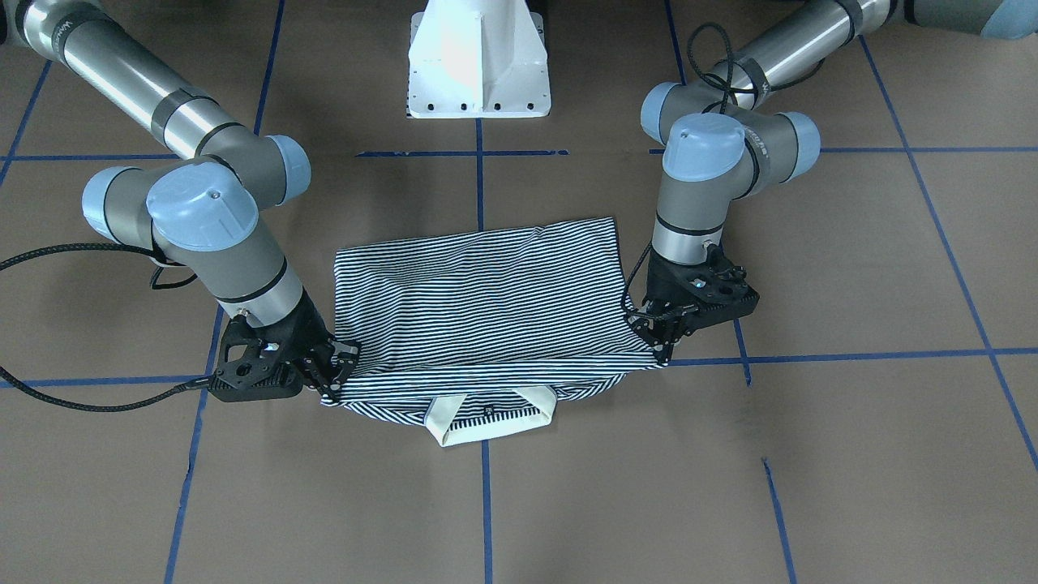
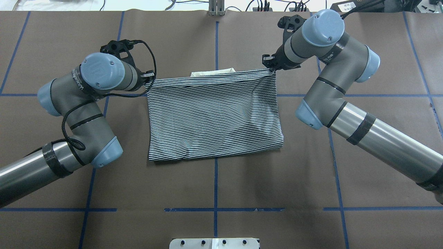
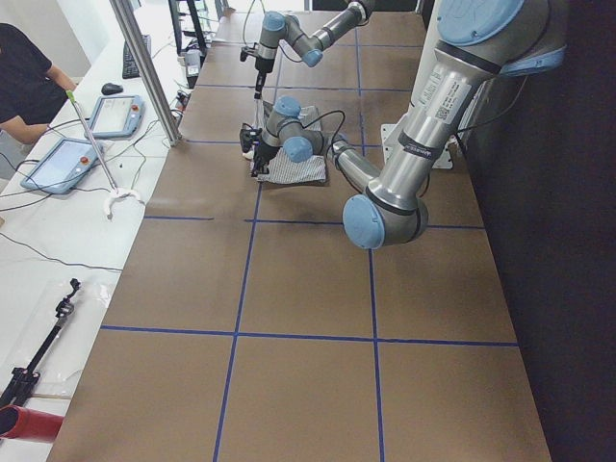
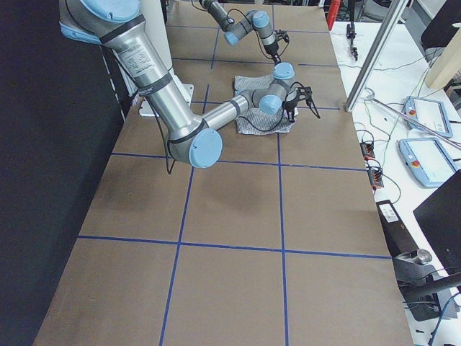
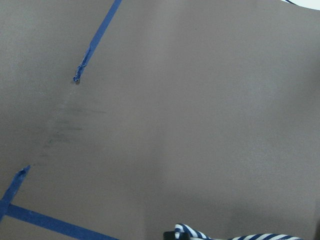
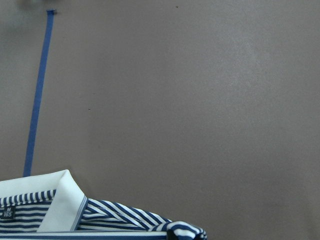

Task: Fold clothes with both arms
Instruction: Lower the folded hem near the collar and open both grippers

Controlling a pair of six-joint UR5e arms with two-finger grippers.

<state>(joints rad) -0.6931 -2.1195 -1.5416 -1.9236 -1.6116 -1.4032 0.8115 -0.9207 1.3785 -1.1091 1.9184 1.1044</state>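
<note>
Front view: the shirt (image 1: 486, 308) lies flat in the middle of the table (image 1: 851, 454). It is doubled over, and the striped top layer stops just short of the collar (image 1: 491, 420), which pokes out on the operators' side. The right gripper (image 1: 334, 375), on this view's left, is clamped on one corner of that top layer. The left gripper (image 1: 661, 345), opposite, is pinched on the other corner. With a hold at each end, the leading edge runs straight rather than sagging.

Overhead: the fold reads as a neat rectangle straddling the centre line of blue tape (image 1: 484, 503), with the folded edge nearest the robot and the gripped edge on the far side. That far edge is drawn taut between the two grippers, and both arms are bent in low over the table. It looks like the lay-down of a bottom-to-top fold, with only the release left to do.

Left side view: too far off to judge any grip. The shirt is a small striped patch between the arms.

Right side view: the same story, with the near arm reaching over the cloth and no finger detail.

Left wrist: mostly bare table, with a scrap of striped cloth bunched at the bottom edge, right where the fingers meet.

Right wrist: collar and stripes along the bottom, and a gathered corner nipped at the edge of the view. It sits about a hand's width above the surface — a judgement that letting go here should not disturb the fold.
</note>
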